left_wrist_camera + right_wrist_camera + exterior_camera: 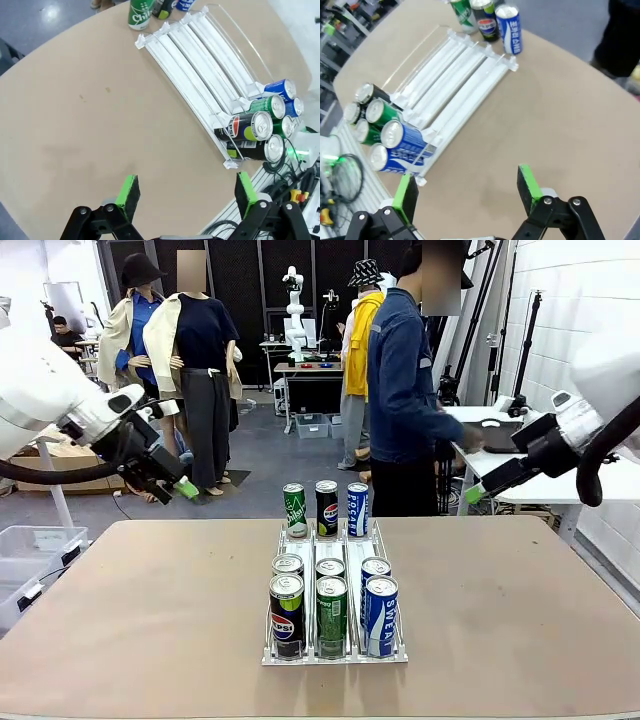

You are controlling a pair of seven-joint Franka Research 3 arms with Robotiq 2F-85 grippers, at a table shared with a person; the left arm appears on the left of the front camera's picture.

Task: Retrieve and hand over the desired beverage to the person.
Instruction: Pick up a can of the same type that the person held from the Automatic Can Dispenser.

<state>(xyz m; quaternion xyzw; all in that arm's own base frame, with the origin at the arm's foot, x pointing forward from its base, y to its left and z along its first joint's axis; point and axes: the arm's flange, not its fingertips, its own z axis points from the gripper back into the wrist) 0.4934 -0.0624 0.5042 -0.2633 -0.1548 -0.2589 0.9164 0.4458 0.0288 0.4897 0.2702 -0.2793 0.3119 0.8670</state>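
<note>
Evidently idle: left gripper [185, 488] & right gripper [475, 492] hover off to each side, fingers spread, empty. Cans [330, 605] queue at the near end of the rack [345, 543], three more standing by the person [400, 390] — prob. samples for choosing.

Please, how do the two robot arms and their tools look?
The left arm and the right arm are white with rounded shells, and a thick black cable hangs beside each. The left tool and the right tool are black, each with two fingers that carry bright green pads.
</note>
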